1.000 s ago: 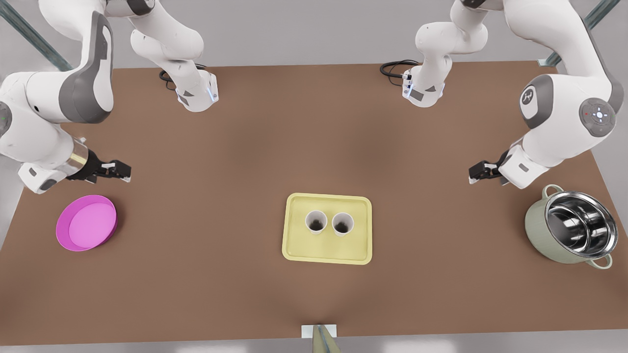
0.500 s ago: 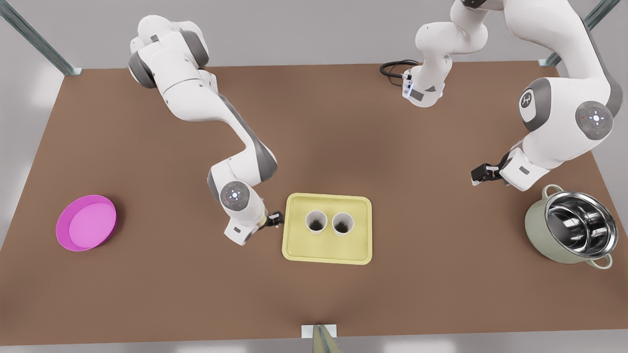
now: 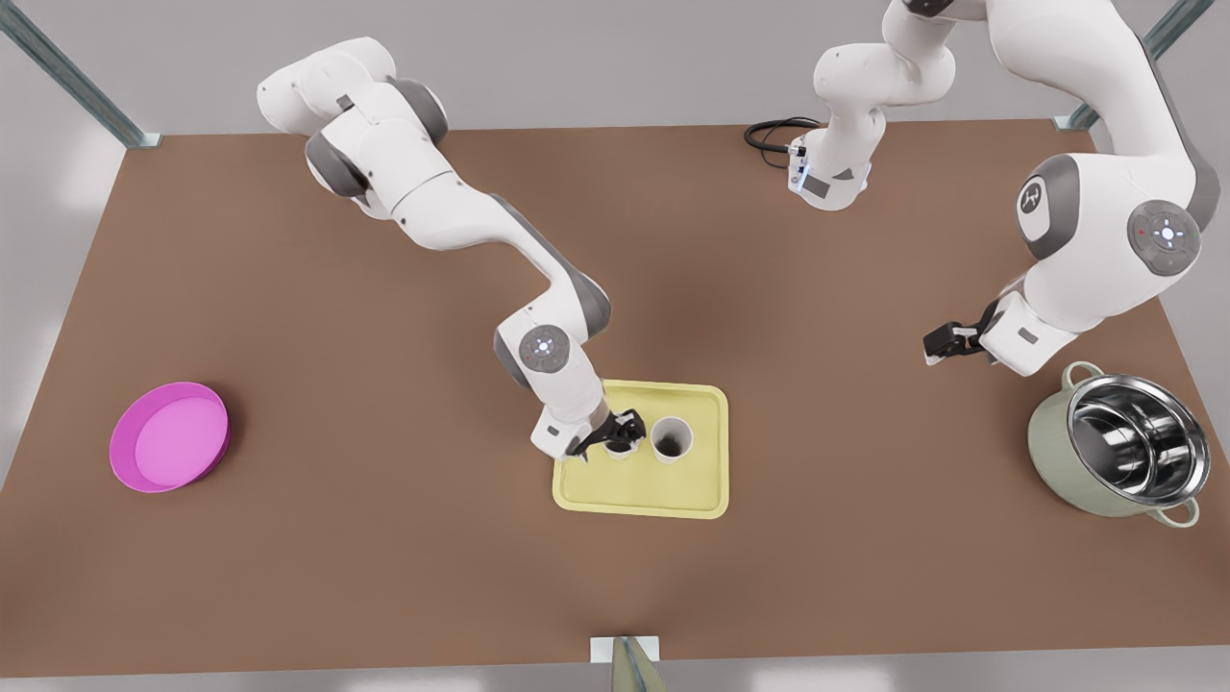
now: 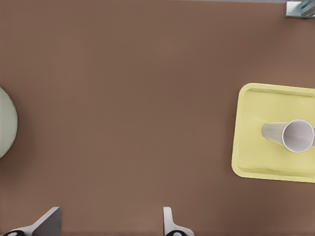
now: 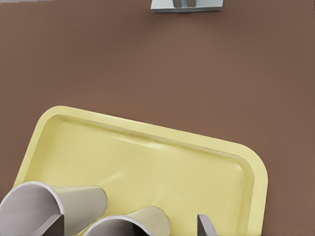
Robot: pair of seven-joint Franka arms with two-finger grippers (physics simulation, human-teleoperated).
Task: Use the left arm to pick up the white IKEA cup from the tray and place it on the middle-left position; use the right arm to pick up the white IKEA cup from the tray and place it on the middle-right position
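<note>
The right gripper point(image 3: 615, 434) is positioned over the pale yellow, low-rimmed rectangular tray point(image 3: 634, 492). Its jaws are spread either side of one white tapered cup point(image 5: 130, 222), ready for a grasp. The second white cup point(image 3: 671, 438) is left standing beside it on the tray. The left gripper point(image 3: 947, 341) is kept waiting, fingers apart, near the green steel-lined pot point(image 3: 1119, 447).

Figure: two arms, one reaching and one waiting.
The right gripper point(image 3: 620, 434) points down from its outstretched arm, fingers point(image 5: 54, 225) spread wide; the left gripper point(image 3: 937, 344) hangs on its folded, waiting arm, likewise spread.
</note>
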